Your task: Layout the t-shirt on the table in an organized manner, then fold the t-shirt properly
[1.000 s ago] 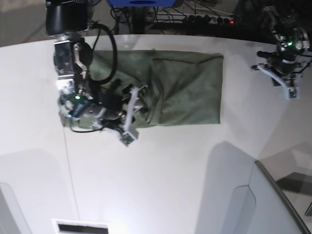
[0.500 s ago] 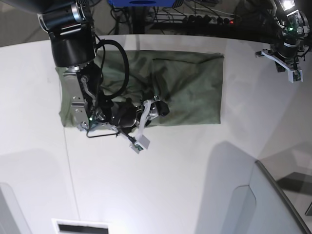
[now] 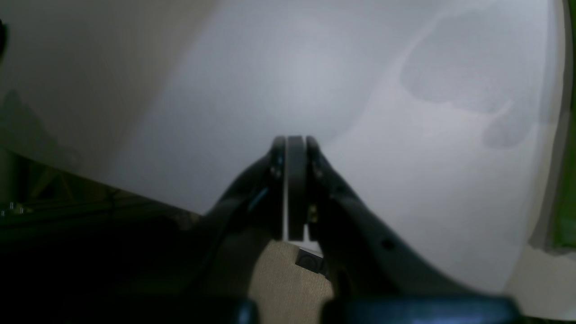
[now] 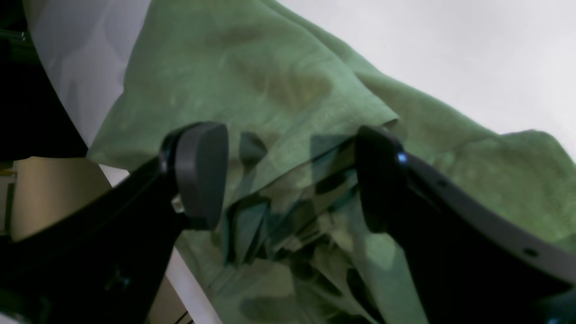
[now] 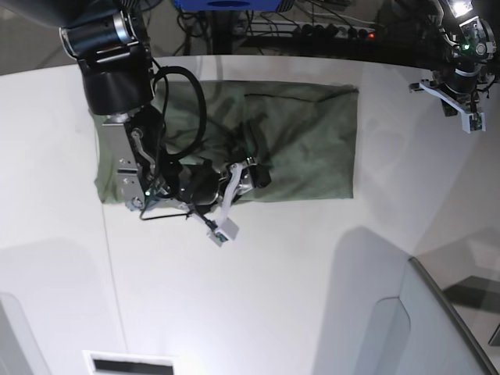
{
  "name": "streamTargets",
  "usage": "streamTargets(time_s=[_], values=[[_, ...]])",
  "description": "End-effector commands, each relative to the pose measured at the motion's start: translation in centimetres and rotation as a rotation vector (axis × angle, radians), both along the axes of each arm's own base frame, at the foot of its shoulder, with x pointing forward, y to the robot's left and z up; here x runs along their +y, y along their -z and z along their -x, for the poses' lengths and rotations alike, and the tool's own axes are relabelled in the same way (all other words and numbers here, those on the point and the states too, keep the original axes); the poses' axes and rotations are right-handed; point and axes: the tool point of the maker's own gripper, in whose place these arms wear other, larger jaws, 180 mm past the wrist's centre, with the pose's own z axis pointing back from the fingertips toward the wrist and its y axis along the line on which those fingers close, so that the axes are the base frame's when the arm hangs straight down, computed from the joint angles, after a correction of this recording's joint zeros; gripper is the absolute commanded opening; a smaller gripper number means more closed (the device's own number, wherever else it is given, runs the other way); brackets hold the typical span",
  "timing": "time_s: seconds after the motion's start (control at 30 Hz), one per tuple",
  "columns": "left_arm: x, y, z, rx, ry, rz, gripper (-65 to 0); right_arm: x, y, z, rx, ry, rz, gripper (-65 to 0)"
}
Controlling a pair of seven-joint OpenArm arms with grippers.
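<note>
On the far half of the white bench (image 5: 258, 281), the olive-green t-shirt (image 5: 305, 141) lies spread as a wide, roughly rectangular shape, its right edge straight and its far edge running parallel to the bench's curved rim. Its right part is flat with only light creases, while near the middle of its front edge the cloth is bunched and rumpled. No neck label, print or writing can be made out on the fabric in any view.

The right gripper (image 5: 241, 183) sits low over that rumpled front edge, at the end of a dark arm that reaches in across the shirt's left part. In the right wrist view the right gripper (image 4: 288, 175) has its jaws spread well apart, with folded green cloth lying in the gap between them and below; neither pad visibly pinches the fabric.

The left gripper (image 5: 457, 98) hangs near the bench's far right corner, well apart from the shirt. In the left wrist view the left gripper (image 3: 290, 189) has its jaws pressed together with nothing between them, above bare bench surface.

A thin dark seam line (image 5: 113, 273) runs down the bench at the left, and a grey translucent panel (image 5: 437, 328) stands at the lower right.
</note>
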Motion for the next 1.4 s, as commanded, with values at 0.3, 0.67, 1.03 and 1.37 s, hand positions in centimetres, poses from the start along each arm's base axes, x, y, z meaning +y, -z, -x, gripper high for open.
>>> streamTargets(time_s=[0.3,0.67,1.03,1.37], values=[[0.5,-1.0,-0.5,-0.03,0.004,-0.024,-65.0,-1.5,-1.7,-2.6,-0.068,0.02,-0.002,-23.9],[0.5,-0.9,-0.4,-0.029,0.003,-0.022,-65.0,-0.1,-0.8,-1.8,-0.027,0.027,-0.039,-23.9],[0.6,-0.9,-0.4,-0.029,0.0,-0.023,-65.0,0.6,-0.6,-1.6,-0.017,0.03,-0.056,-58.1],[0.7,0.6,0.5,0.008,-0.016,0.001,-65.0,-0.1,-0.9,-3.1,-0.024,0.043,-0.028,-64.2]])
